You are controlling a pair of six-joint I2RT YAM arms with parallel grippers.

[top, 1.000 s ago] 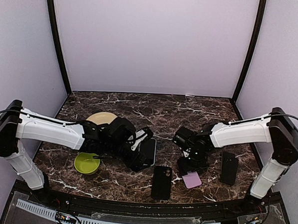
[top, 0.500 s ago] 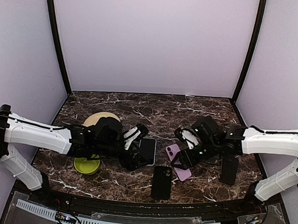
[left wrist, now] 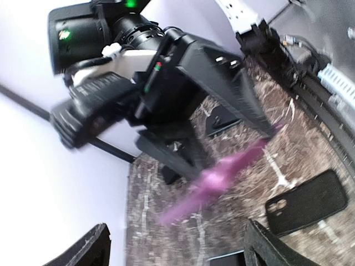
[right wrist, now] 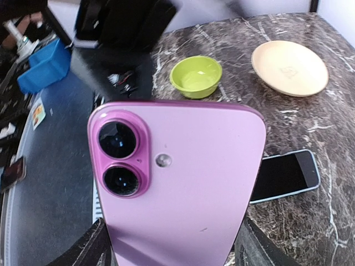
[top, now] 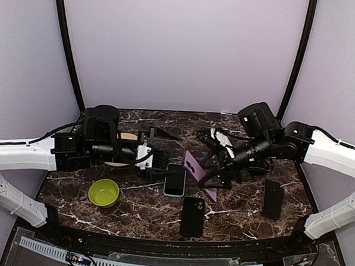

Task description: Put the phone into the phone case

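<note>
My right gripper (top: 204, 163) is shut on a pink phone (top: 193, 166) and holds it on edge in the air above the table's middle. In the right wrist view the pink phone (right wrist: 183, 183) fills the gap between my fingers (right wrist: 94, 246), its back and two lenses facing the camera. A black phone case (top: 192, 216) lies flat near the front edge, below the phone. A second black case (top: 273, 199) lies at the right. My left gripper (top: 163, 156) hovers open and empty just left of the phone, facing it. The left wrist view shows the pink phone (left wrist: 222, 177) blurred.
A second phone (top: 175, 180) with a light blue rim lies screen up between the grippers. A green bowl (top: 103, 192) sits front left. A tan plate (top: 125, 137) lies behind the left arm. Both also show in the right wrist view, bowl (right wrist: 197, 75) and plate (right wrist: 288, 66).
My right gripper took the pink phone off the table and raised it leftward. My left gripper rose from the blue-rimmed phone and now points at the right gripper.
</note>
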